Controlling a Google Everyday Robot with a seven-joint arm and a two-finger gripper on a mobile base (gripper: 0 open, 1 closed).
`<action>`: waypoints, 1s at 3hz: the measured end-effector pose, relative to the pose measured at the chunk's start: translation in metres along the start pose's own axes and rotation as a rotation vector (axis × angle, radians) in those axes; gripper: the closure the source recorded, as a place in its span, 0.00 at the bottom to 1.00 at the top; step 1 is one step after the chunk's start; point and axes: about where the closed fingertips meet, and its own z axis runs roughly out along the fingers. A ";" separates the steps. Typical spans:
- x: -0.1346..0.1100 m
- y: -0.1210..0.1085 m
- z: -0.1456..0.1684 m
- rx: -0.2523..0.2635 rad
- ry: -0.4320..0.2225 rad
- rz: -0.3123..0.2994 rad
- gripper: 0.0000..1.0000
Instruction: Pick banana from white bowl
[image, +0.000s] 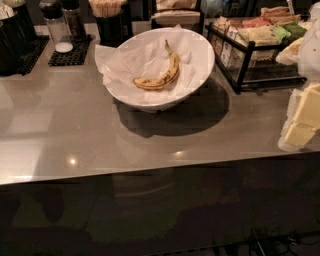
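Step in hand: approach, pre-grasp. The banana (160, 75) is not yet picked. It lies on crinkled paper (117, 60) inside the white bowl (150, 101), curved, stem pointing to the table's back edge, body resting low on the bowl's front-right slope. The bowl sits mid-table (75, 135), closer to the back edge than the front.

The tool (302, 122) hangs over the right part of the table, nearer the front edge and well apart from the bowl. Only part of it shows, cut off by the view's edge, so I can't tell whether it is set wide or narrow, nor whether anything is in it.

Next move, as I judge it: travel left and toward the back edge, come in from above the bowl rim, then drop w/ the tool set across the banana's mid-section, approx. perpendicular to its curve. The paper may bunch up or get pinched along w/ the fruit. The fruit looks overripe, so a soft squeeze seems wise.

Room: front and left of the bowl the table is bare, so there's plenty of space there. To the right a black wire basket (250, 65) of packets stands just beside the bowl, a tight gap, so I'd avoid a low sideways path there. At the back-left corner, mats (70, 55), shakers (57, 25) etc. stand near the bowl. Overhead entry looks safest.
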 end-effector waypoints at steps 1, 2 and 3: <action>0.000 0.000 0.000 0.000 0.000 0.000 0.00; -0.006 -0.003 -0.006 0.013 -0.013 -0.025 0.00; -0.022 -0.014 -0.013 0.023 -0.075 -0.088 0.00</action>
